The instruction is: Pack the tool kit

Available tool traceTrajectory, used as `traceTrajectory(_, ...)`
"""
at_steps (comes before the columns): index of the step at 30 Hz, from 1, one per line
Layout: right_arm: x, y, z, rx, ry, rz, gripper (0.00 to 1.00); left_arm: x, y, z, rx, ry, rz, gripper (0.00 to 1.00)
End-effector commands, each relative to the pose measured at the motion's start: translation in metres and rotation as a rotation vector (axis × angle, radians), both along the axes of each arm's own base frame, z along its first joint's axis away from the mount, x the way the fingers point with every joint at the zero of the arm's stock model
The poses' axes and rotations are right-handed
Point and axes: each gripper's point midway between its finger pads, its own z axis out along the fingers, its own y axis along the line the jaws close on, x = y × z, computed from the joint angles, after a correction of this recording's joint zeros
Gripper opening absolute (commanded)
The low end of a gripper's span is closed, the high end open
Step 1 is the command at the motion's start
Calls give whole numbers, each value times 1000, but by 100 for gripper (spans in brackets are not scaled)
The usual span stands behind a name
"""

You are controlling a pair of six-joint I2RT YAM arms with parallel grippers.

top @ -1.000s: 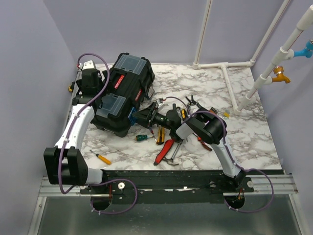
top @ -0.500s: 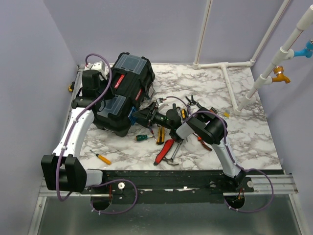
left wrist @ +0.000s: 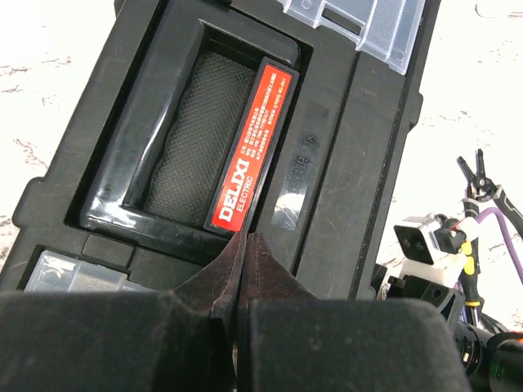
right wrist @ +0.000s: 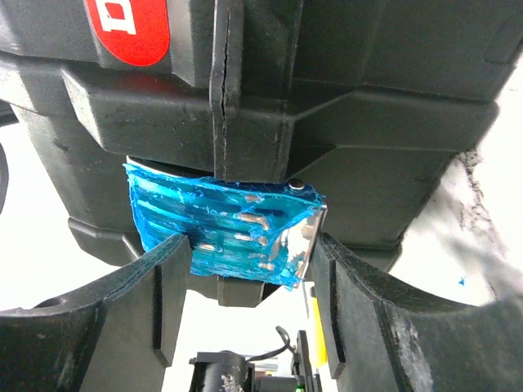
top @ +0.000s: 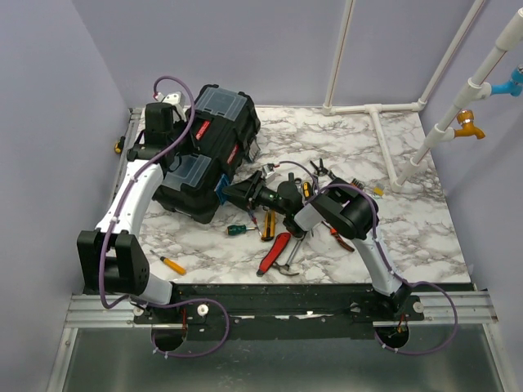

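The marbled table [top: 392,220] carries the black, hard-plastic toolbox [top: 208,155] at its far left, lid shut. The left gripper [left wrist: 243,241] hovers over the lid, tips pressed together on nothing, just below the glossy red handle label [left wrist: 249,151]. The right gripper [right wrist: 249,269] has its fingers apart, flanking the ribbed teal latch [right wrist: 221,229]. Red-handled pliers [top: 272,251] and an orange screwdriver [top: 172,265] lie loose nearby.

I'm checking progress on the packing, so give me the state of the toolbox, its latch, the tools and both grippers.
Toolbox: lid closed.
Blue latch: fastened or not, unclear.
Hand tools: loose on the table.
Left gripper: shut, empty, above the lid.
Right gripper: open, fingers either side of the latch.
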Motion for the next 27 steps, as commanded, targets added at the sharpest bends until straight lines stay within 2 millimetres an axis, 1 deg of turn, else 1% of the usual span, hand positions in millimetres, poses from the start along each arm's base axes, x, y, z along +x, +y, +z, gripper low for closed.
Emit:
traceTrajectory(1, -2, 3, 52, 134, -123, 8, 64, -51, -1, -120, 69, 408, -13, 0)
traceTrajectory(6, -1, 3, 61, 134, -145, 5, 60, -68, -12, -146, 105, 466, -14, 0)
traceTrajectory(7, 0, 2, 63, 137, -148, 3, 57, -72, -13, -151, 113, 479, -19, 0)
traceTrajectory(10, 0, -1, 69, 142, -156, 0, 52, -79, -10, -166, 152, 510, -14, 0)
traceTrajectory(14, 0, -4, 74, 140, -164, -11, 51, -89, -8, -180, 199, 539, -10, 0)
traceTrajectory(15, 0, -5, 75, 138, -166, -13, 51, -90, -5, -181, 222, 532, 1, 0)
traceTrajectory(20, 3, -8, 78, 102, -162, -23, 51, -96, -5, -181, 241, 534, -2, 0)
traceTrajectory(27, 4, -14, 97, 33, -212, -62, 51, -97, -6, -181, 258, 541, -6, 0)
